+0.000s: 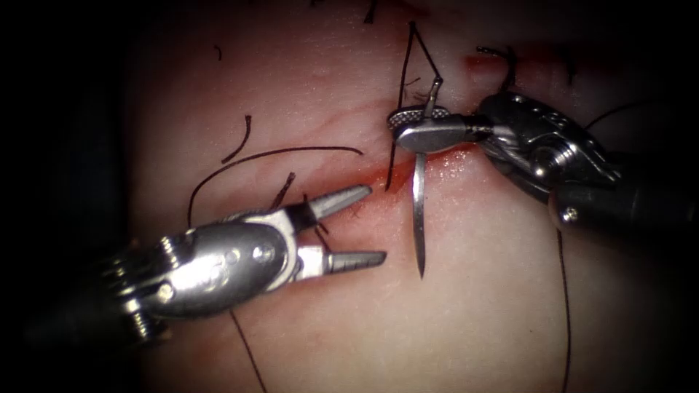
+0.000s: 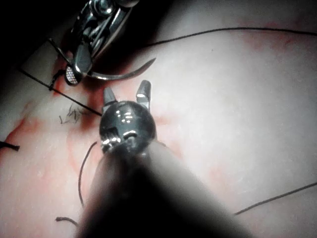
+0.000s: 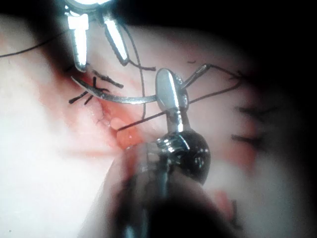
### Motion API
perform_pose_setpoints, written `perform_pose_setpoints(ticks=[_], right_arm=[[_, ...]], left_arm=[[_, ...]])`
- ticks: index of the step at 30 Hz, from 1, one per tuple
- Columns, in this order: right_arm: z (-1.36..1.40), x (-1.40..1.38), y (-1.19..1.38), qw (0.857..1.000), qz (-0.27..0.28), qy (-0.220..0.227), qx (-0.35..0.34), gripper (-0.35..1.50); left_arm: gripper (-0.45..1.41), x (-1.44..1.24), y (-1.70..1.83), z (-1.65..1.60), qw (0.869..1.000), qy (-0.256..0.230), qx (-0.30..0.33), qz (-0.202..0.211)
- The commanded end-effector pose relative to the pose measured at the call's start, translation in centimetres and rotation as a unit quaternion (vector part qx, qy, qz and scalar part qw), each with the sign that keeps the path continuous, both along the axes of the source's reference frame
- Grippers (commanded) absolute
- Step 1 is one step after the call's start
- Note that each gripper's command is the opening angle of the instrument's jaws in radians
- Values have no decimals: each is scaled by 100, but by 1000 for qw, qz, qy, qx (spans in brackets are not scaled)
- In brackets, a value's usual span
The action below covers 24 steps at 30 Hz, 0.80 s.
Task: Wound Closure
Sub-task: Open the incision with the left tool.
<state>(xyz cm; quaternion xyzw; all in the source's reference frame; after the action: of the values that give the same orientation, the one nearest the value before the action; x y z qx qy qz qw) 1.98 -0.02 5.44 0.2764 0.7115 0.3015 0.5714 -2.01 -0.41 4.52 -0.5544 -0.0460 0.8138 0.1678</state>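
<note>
Pork tissue [image 1: 291, 87] lies beneath; your right claw [image 1: 422, 131] clamps the needle [image 1: 419, 211] near its threaded end, clear of the cut [image 1: 378, 175]. Left claw [image 1: 357, 225] gapes empty; keep that grip steady.

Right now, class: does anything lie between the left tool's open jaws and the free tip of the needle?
Nothing visible does. The left tool is open and empty. The right tool grips the needle near its thread end. Bare tissue lies between.

The left arm's silver wristed tool [image 1: 364, 227] holds its jaws spread and empty; the right arm's tool [image 1: 426, 131] is clamped on the curved steel needle [image 1: 419, 211] near its tail.
</note>
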Motion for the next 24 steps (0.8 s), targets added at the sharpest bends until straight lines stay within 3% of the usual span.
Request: perform_pose_setpoints(ticks=[1, 4, 6, 9, 11, 14, 17, 21, 24], right_arm=[[5, 6, 5, 1000, 2, -1, -11, -35], [2, 6, 4, 999, -4, 7, -36, -35], [-2, 6, 3, 998, -12, 14, -55, -35], [-9, 6, 1, 994, -41, 32, -94, -35], [-13, 6, 1, 989, -52, 42, -132, -35], [-15, 6, 3, 981, -52, 24, -183, -35], [-16, 5, 6, 973, -48, 14, -227, -35], [-20, 1, 10, 964, -41, 12, -264, -35], [-25, 0, 12, 960, -37, 13, -278, -35]], left_arm=[[68, -7, 2, 4, 1000, -15, 15, 10], [72, -11, -2, 13, 998, -25, 49, 21], [64, -14, 0, 21, 997, -15, 71, 12], [39, -17, 6, 31, 996, -9, 89, -1], [12, -17, 9, 36, 993, -8, 117, -5], [-16, -16, 12, 43, 990, 9, 140, -2], [-11, -13, 12, 53, 987, 41, 157, 11], [-26, -6, 5, 74, 977, 110, 182, 30], [-24, 0, 2, 86, 973, 123, 192, 26]])
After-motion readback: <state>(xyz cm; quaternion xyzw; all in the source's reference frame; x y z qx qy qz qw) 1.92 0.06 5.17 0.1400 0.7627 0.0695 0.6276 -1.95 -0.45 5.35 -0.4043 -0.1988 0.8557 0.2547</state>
